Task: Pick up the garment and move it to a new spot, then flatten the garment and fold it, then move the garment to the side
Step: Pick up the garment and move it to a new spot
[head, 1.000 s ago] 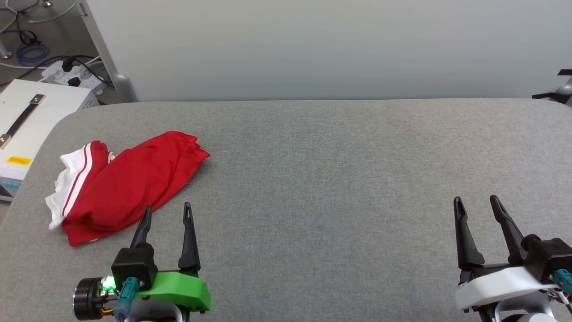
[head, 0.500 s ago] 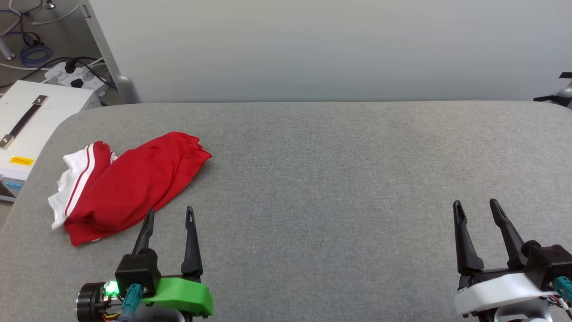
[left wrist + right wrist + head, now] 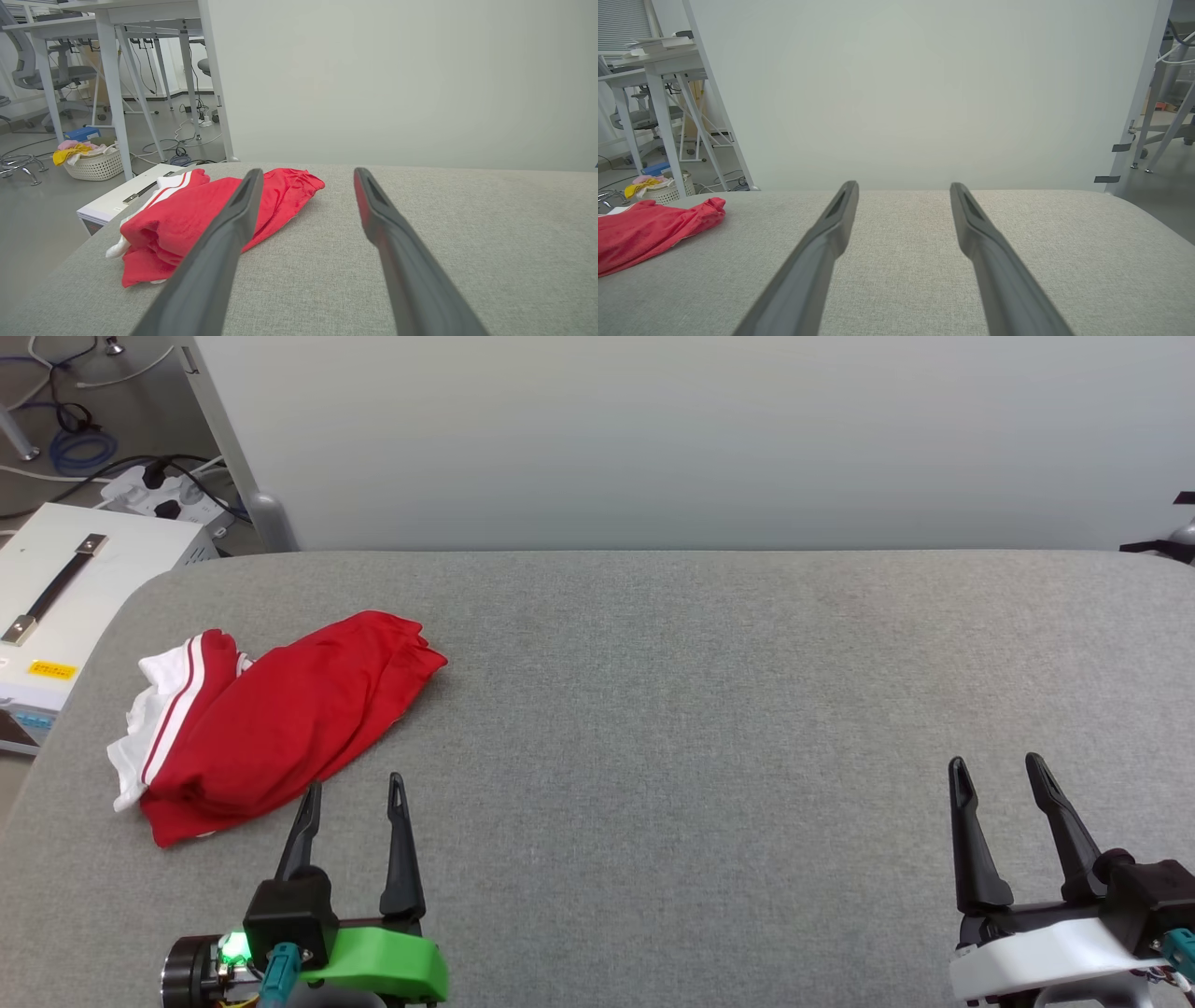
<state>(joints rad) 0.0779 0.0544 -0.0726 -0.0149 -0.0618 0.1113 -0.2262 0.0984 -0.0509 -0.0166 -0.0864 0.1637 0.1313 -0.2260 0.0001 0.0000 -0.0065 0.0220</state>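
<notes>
Folds were seen all through the garment point(image 3: 280, 719), which lay bunched in a heap at the left of the head view on the grey table point(image 3: 700, 709). Red cloth and a white sleeve with striped trim at the heap's left end were shown. The shirt's front was tucked out of sight, so no print could be made out.

The left gripper point(image 3: 353, 789) was seen at the lower left of that view, its fingers spread apart with nothing between them. One fingertip was placed just beside the garment's near edge, but whether cloth was touched could not be told. In the left wrist view the middle of the garment was hidden behind the finger point(image 3: 224, 242) on the left of the frame.

The right gripper point(image 3: 997, 767) was seen at the lower right, fingers likewise spread and empty, well apart from the garment. Its body was cut off by the bottom edge. In the right wrist view the garment was cut off by the left edge. A white box point(image 3: 56, 607) beside the table was cut off at the upper left.
</notes>
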